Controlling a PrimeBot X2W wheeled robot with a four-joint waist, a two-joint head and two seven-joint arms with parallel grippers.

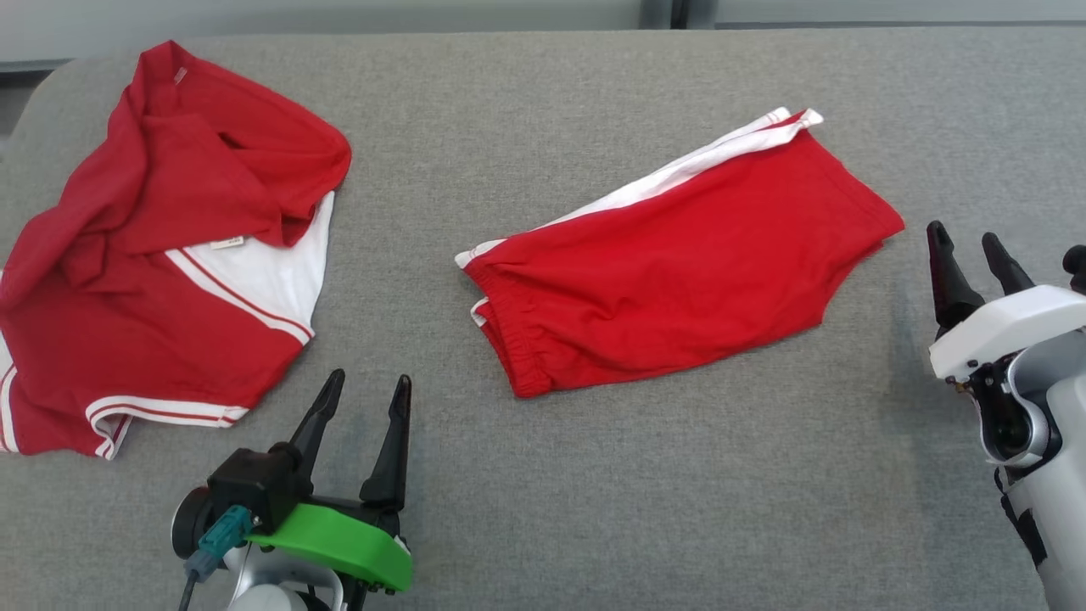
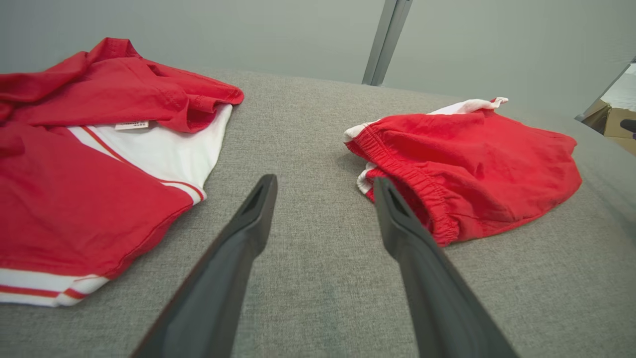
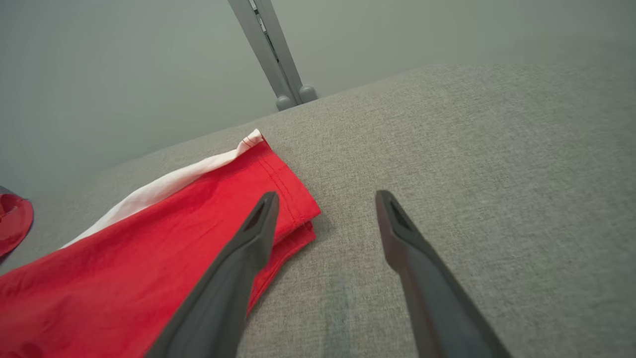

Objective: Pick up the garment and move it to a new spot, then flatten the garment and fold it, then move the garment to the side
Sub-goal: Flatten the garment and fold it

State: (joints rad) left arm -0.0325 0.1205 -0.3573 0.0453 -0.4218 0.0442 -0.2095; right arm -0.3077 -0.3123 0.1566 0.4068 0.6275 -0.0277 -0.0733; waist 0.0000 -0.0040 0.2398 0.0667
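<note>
Lying flat on the grey surface (image 1: 594,509), the red shorts (image 1: 679,271) run slantwise, with the waistband at their near-left end and the leg hems far-right. The right gripper (image 1: 965,233), jaws spread and empty, stands just beside the hem end and looks the nearer. The left gripper (image 1: 370,378), likewise spread and empty, stands off the waistband end. Bare surface opens nearward of the shorts, while a crumpled red shirt (image 1: 153,280) crowds their left.

head: high, looking down | wrists: low, facing forward | shared: red shorts (image 1: 679,280)
</note>
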